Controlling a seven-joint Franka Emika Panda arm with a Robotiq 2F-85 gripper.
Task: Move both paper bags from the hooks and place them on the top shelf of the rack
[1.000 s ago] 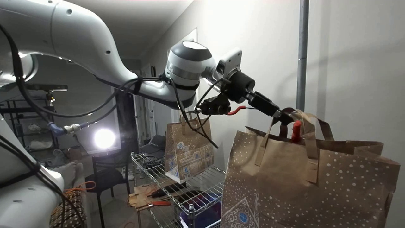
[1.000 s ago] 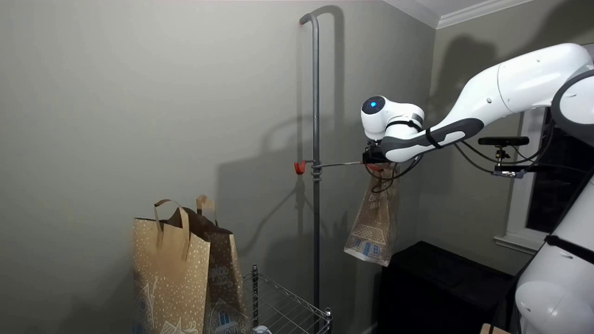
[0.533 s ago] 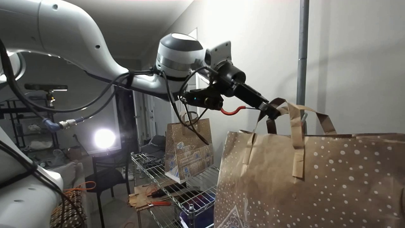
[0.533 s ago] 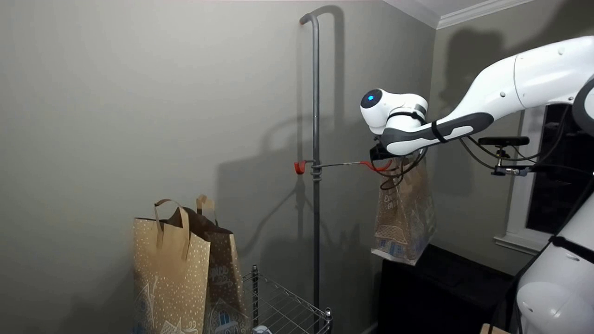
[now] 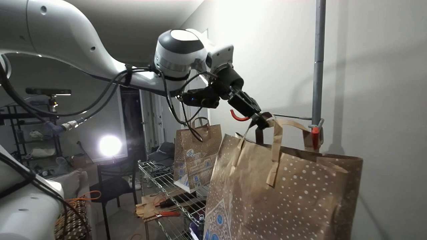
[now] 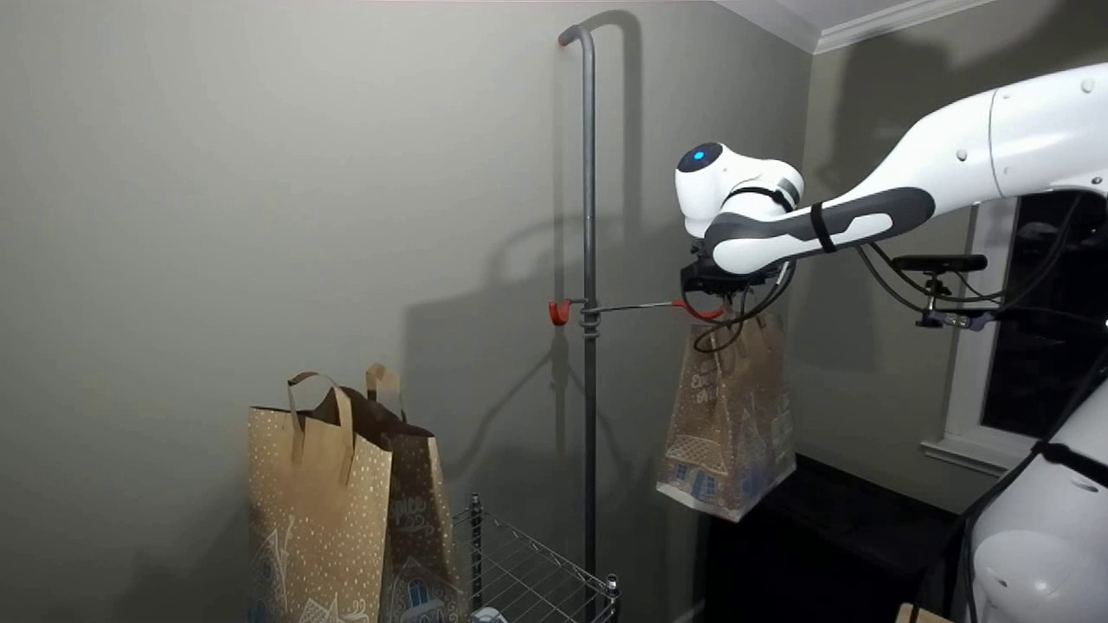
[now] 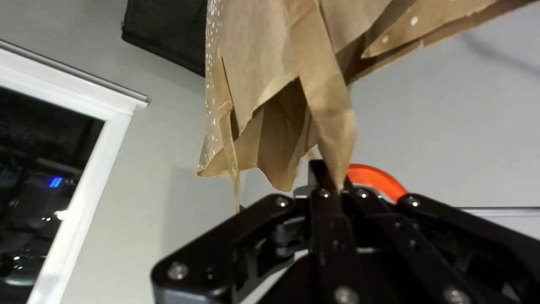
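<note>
My gripper (image 5: 261, 121) is shut on a handle of a wide, pale-speckled brown paper bag (image 5: 283, 186). The bag hangs tilted in the air and also shows in an exterior view (image 6: 727, 415). In the wrist view the handle strip (image 7: 335, 126) runs down between the closed fingertips. One red hook (image 5: 238, 116) is just beside the gripper; in the wrist view it shows as an orange curve (image 7: 375, 179) behind the fingers. The other hook (image 6: 560, 312) is at the pole. A second paper bag (image 5: 198, 150) stands upright on the rack's top shelf (image 5: 156, 176).
A grey vertical pole (image 6: 589, 190) carries the thin hook arm (image 6: 636, 306) near the held bag. A black covered object (image 6: 805, 536) stands below the bag. The wall is close behind. A chair (image 5: 113, 188) and a bright lamp (image 5: 110, 146) are farther back.
The arm has pulled back, staying level, with the gripper still on the handle. The bag has moved left in an exterior view, away from the pole, swinging and turning as it moved.
</note>
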